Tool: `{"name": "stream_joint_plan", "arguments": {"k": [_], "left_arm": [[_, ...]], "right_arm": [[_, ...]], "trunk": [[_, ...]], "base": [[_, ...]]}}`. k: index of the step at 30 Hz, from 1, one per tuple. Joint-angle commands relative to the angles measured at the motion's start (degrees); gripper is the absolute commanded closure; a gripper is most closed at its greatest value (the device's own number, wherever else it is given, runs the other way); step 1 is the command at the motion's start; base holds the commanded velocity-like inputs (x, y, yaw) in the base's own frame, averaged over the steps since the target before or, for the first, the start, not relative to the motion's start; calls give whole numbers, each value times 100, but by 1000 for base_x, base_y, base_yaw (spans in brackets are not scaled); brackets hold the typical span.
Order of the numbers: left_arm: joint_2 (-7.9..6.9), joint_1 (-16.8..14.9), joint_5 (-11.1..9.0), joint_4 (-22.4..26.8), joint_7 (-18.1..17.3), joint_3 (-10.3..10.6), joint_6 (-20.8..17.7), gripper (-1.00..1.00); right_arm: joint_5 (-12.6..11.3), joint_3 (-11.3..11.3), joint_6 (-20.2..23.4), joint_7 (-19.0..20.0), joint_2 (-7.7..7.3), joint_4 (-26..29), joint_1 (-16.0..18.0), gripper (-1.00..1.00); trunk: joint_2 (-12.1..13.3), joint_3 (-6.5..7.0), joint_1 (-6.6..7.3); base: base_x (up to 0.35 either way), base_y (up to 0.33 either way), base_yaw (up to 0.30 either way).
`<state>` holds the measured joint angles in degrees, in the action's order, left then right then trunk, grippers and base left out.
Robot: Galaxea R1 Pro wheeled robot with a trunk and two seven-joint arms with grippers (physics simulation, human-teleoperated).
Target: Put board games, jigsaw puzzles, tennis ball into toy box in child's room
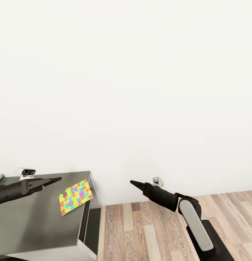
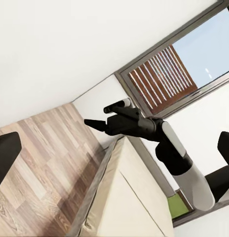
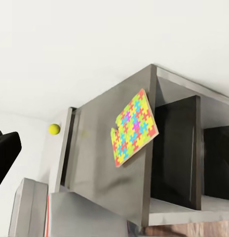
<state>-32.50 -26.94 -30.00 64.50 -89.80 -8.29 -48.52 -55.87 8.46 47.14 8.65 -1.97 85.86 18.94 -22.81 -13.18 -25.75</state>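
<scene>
A jigsaw puzzle [image 1: 75, 197] lies flat on the surface [image 1: 28, 221] at my lower left, close to its right edge and far corner. My left gripper [image 1: 55, 180] hangs over that surface, just left of the puzzle. My right gripper [image 1: 135, 183] hangs over the plank floor [image 1: 147, 232] to the right, with the wall [image 1: 140, 90] behind everything.

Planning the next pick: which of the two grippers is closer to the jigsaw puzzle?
The left gripper: its tip hovers over the dark cabinet top beside the jigsaw puzzle, while the right gripper hangs out over the wood floor.
</scene>
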Motion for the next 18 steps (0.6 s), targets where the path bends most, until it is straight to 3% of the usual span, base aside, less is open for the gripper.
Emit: {"name": "stream_joint_plan", "arguments": {"k": [1, 18], "left_arm": [[-2, -4, 1, 2, -20, 2, -61, -100], [-2, -4, 11, 2, -20, 3, -47, -100]], "right_arm": [[32, 0, 14, 32, -4, 1, 5, -100], [32, -11, 14, 32, -7, -13, 5, -100]], "trunk": [[-11, -1, -4], [-11, 160, -4]], "base": [[0, -79, 35], [0, -10, 3]]}}
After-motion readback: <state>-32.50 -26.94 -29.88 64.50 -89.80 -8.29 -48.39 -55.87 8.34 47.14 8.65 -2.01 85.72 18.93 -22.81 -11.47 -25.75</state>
